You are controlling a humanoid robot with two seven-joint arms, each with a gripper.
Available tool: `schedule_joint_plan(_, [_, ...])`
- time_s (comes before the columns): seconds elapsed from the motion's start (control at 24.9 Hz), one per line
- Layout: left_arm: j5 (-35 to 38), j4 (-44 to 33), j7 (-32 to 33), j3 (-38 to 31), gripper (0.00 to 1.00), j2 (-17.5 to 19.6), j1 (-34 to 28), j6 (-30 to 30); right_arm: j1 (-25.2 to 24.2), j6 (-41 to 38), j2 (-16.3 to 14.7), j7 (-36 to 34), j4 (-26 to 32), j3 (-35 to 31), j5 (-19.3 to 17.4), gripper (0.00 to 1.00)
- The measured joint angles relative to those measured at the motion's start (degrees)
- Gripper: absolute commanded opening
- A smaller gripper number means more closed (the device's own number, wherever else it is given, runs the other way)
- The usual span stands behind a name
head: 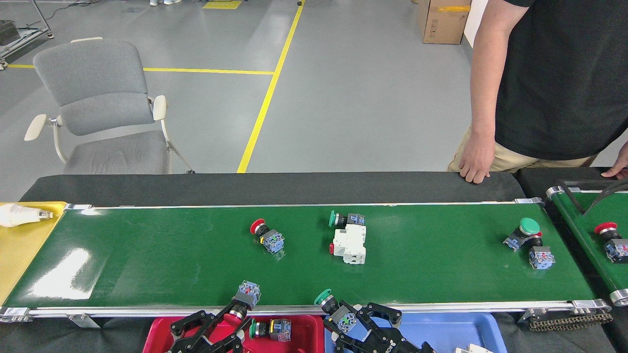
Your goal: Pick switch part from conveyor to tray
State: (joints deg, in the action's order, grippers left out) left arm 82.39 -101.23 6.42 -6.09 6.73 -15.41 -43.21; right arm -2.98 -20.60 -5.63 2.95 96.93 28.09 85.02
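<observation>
Carrying each switch clear of the conveyor [147, 255] rail, hold both grips closed until over bare tray floor — left gripper [223, 321] clamps the red-button switch [241, 300] above the red tray [299, 326], right gripper [351, 318] clamps the green-button switch [333, 308] beside the blue tray [441, 326] — then lower and release.

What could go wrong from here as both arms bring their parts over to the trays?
1. The left end effector holds its red switch by the button end only, so it may tip out short of the red tray.
2. The right end effector carries a green switch over the blue tray, possibly the wrong bin.
3. More parts, such as the white breaker, lie unpicked on the conveyor.
</observation>
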Motion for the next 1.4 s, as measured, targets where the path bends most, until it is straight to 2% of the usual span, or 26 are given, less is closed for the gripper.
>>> schedule_joint_plan(0.04, [-0.19,-0.02,0.00,-0.90,1.00,-0.12,0.00,-0.55,0.00,-0.06,1.66,0.08,-0.78,0.37,1.24,1.00])
schedule_joint_plan(0.16, [-0.48,-0.06,-0.02,-3.77,1.00,-0.13,0.02,-1.33,0.73,-0.21,6.47,0.74,-4.96,0.66,2.90,1.00])
schedule_joint_plan(0.28, [-0.49,-0.08,-0.01,-6.35,1.00,-0.69,0.01,-0.90,2.35,-0.24,7.24,1.62,-6.09,0.68,2.91,1.00])
schedule_joint_plan(0.32, [-0.49,-0.08,-0.02,-7.71,1.00,-1.26,0.03,2.33,2.54,-0.24,7.36,1.71,-6.11,0.59,2.87,1.00])
schedule_joint_plan(0.4, [-0.50,-0.07,-0.02,-9.68,0.99,-1.72,0.16,12.72,2.91,-0.39,7.77,1.80,-5.94,0.34,2.61,1.00])
schedule_joint_plan(0.52, [-0.50,0.41,-0.02,-12.43,0.99,-1.63,-0.14,27.84,2.06,1.06,8.31,1.87,-1.58,-3.25,2.15,0.99])
schedule_joint_plan(0.6, [-0.50,0.90,-0.02,-14.56,1.00,-1.47,-1.19,31.64,-2.11,6.80,8.38,2.21,2.36,-7.88,1.78,0.99])
schedule_joint_plan(0.76, [-0.79,0.36,-0.02,-14.57,0.99,-1.48,-3.47,32.53,-10.33,19.70,7.58,-4.65,3.71,-16.13,1.57,0.99])
schedule_joint_plan(0.84, [-0.84,0.35,-0.02,-13.45,1.00,-1.61,-3.01,31.05,-15.00,22.53,6.87,-7.61,3.70,-19.33,1.15,0.99])
schedule_joint_plan(0.96, [-0.61,0.35,-0.11,-10.27,0.99,-1.72,1.87,29.83,-17.61,23.80,6.73,-9.32,3.71,-22.25,-0.66,0.99])
schedule_joint_plan(1.08, [0.05,1.26,0.06,-5.88,0.99,-1.70,6.79,29.53,-17.14,24.34,6.79,-9.58,3.69,-22.53,-1.52,0.99])
schedule_joint_plan(1.24, [4.29,7.43,0.23,-2.01,0.99,-2.22,13.33,29.36,-11.68,24.97,6.84,-8.23,3.61,-22.53,-1.56,0.99])
schedule_joint_plan(1.4, [5.32,16.31,0.29,-1.86,0.99,-2.56,19.18,29.64,-6.66,26.70,7.71,-4.85,0.04,-22.50,-0.93,0.99])
